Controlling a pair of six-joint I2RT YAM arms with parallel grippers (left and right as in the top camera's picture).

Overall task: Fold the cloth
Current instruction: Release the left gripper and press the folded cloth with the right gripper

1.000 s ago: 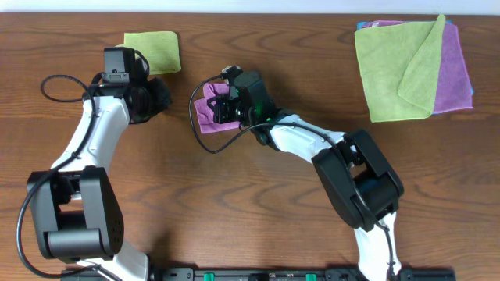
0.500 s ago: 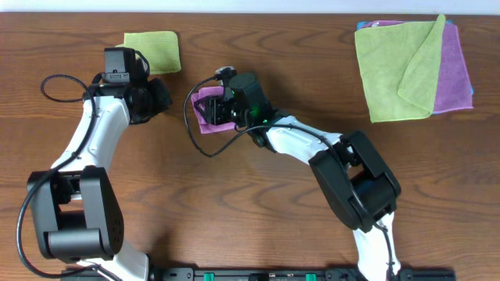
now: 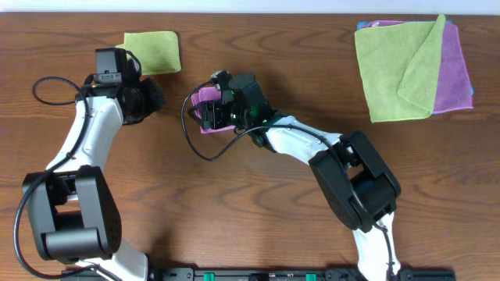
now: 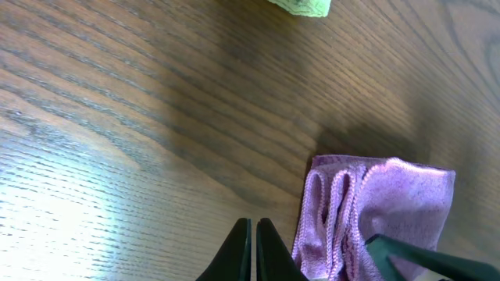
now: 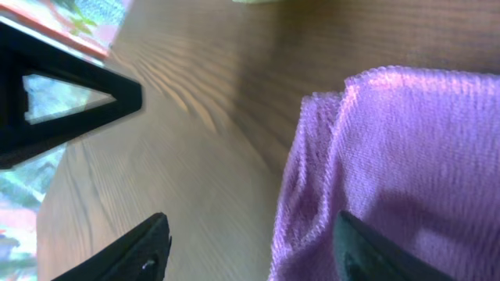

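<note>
Purple cloth [image 4: 375, 211], edges bunched, lies under the wide-spread right gripper [image 5: 250, 230]; left gripper [image 4: 251, 234] nearby, pinched empty.

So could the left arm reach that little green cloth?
Probably yes. The green cloth lies flat close beside the left gripper, with only bare table between them. The right gripper is off at the purple cloth, out of the way. The left fingers look shut, so they would have to open.

Wooden table [image 3: 234, 211] with bunched purple cloth [image 3: 205, 95], folded green cloth [image 3: 155, 48], cloth stack [image 3: 406, 70]
</note>
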